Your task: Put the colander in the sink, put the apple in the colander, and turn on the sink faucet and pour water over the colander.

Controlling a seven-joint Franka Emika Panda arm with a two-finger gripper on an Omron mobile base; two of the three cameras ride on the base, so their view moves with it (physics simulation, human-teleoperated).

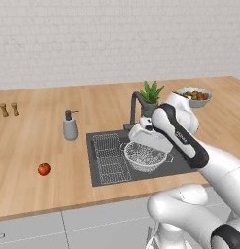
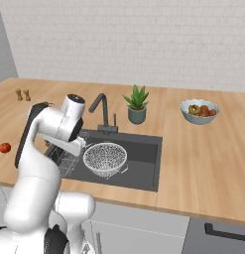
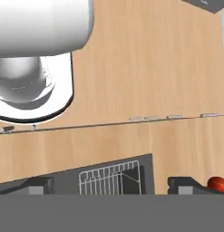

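The silvery mesh colander (image 1: 145, 156) (image 2: 104, 158) sits inside the dark grey sink (image 1: 99, 181) (image 2: 144, 163), right of the wire rack (image 1: 110, 158). The small red apple (image 1: 43, 168) (image 2: 4, 147) lies on the wooden counter to the left of the sink, and it peeks in at the hand view's lower right (image 3: 217, 183). The dark angular sink faucet (image 1: 134, 108) (image 2: 100, 110) stands behind the basin. My gripper (image 3: 111, 186) (image 1: 138, 133) hovers over the sink's left part, high above the colander's rim, open with nothing between its fingertips (image 3: 41, 185).
A grey soap dispenser (image 1: 70, 126) stands left of the sink. A potted plant (image 1: 150, 96) and a fruit bowl (image 1: 195, 96) are behind and to the right. Two small shakers (image 1: 9, 109) stand far left. The counter's front edge runs close below the sink.
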